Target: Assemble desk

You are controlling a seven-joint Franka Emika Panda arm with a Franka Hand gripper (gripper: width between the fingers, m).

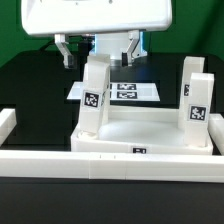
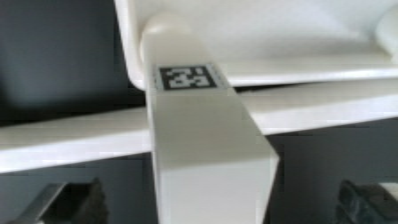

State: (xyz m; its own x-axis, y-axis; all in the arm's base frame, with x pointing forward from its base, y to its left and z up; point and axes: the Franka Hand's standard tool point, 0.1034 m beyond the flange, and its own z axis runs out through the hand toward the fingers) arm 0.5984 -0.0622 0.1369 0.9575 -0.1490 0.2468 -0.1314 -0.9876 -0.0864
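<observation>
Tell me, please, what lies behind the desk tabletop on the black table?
Behind the tabletop lies the marker board, flat on the table, with the open gripper above it. A standing leg covers part of the board.

White tabletop [image 1: 150, 130]; white legs [image 1: 96, 92] with black-and-white square tags; black table [image 1: 30, 85].

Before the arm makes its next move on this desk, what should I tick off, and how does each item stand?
1. Gripper open and empty: ok, fingers apart, a leg's top between them, not gripped.
2. Tabletop seated against the border bars: ok.
3. Leg upright at its corner: ok; leans slightly, full seating cannot tell.
4. Two other legs upright at the exterior view's right: ok.
5. Any further legs: cannot tell, none visible.
6. Marker board untouched: ok.
</observation>
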